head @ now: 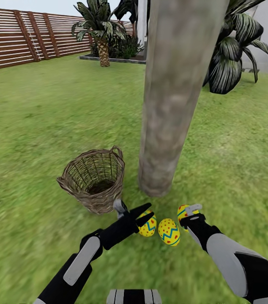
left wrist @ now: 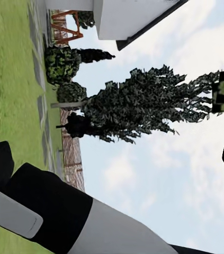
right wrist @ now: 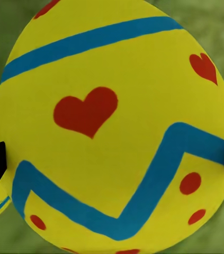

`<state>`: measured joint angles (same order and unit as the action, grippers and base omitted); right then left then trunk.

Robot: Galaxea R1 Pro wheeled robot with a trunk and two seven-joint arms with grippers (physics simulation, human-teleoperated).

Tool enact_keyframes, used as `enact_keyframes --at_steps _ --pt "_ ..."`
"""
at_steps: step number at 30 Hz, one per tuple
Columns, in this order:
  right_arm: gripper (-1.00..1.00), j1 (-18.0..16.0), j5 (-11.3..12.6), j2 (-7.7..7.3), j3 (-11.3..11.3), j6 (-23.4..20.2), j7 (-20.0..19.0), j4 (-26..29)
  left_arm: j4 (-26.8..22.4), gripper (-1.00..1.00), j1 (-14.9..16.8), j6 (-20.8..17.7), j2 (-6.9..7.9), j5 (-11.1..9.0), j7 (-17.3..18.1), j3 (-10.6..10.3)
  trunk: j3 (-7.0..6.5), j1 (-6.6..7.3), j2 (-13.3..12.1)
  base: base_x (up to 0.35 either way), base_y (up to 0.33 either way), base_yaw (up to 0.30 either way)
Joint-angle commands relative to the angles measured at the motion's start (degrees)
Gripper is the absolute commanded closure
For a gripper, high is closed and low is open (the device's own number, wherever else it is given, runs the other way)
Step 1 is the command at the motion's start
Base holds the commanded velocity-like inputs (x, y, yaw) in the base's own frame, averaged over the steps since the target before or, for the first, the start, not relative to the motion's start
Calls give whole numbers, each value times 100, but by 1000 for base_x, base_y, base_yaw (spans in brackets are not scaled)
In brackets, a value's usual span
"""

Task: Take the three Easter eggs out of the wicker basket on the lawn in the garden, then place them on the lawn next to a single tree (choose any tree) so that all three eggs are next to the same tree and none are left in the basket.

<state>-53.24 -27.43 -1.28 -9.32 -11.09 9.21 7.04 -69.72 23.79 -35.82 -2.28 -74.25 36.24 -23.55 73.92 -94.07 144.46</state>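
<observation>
Your right hand (head: pixel 189 214) sits on the third egg (head: pixel 184 210), fingers flanking it, grip unconfirmed, beside two eggs (head: pixel 169 232) at the tree (head: pixel 168 126); an abrupt release could roll it away, the left hand (head: pixel 144 213) half-open, empty.

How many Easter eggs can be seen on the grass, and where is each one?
3. One egg lies partly behind the left tool, one lies in the middle, one is at the right tool; all near the tree.

Eggs (head: pixel 168 232) on lawn (head: pixel 32 139) by tree (head: pixel 172 97) — basket (head: pixel 94 179) left.
</observation>
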Motion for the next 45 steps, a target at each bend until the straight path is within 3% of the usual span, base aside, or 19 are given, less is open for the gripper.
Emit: enact_keyframes --at_steps 1,7,9,12,45 --pt "100 -2 -62 4 -44 -26 5 11 2 -100 3 -40 0 -45 -3 -1 27 -1 3 0 0 0" --pt "100 -2 -62 -7 -47 -32 51 84 2 -100 3 -39 0 -45 -3 -1 160 -17 11 0 0 0" --pt "100 -2 -66 -24 -52 5 347 165 2 -100 3 -39 0 -45 -3 -1 204 -22 14 0 0 0" --pt "100 -2 -69 -29 -52 204 469 174 2 -100 3 -37 0 -45 -3 -1 270 -29 18 0 0 0" --pt "100 -2 -69 -10 -44 197 510 183 3 -100 3 -32 0 -45 -12 -1 1001 -115 62 0 0 0"
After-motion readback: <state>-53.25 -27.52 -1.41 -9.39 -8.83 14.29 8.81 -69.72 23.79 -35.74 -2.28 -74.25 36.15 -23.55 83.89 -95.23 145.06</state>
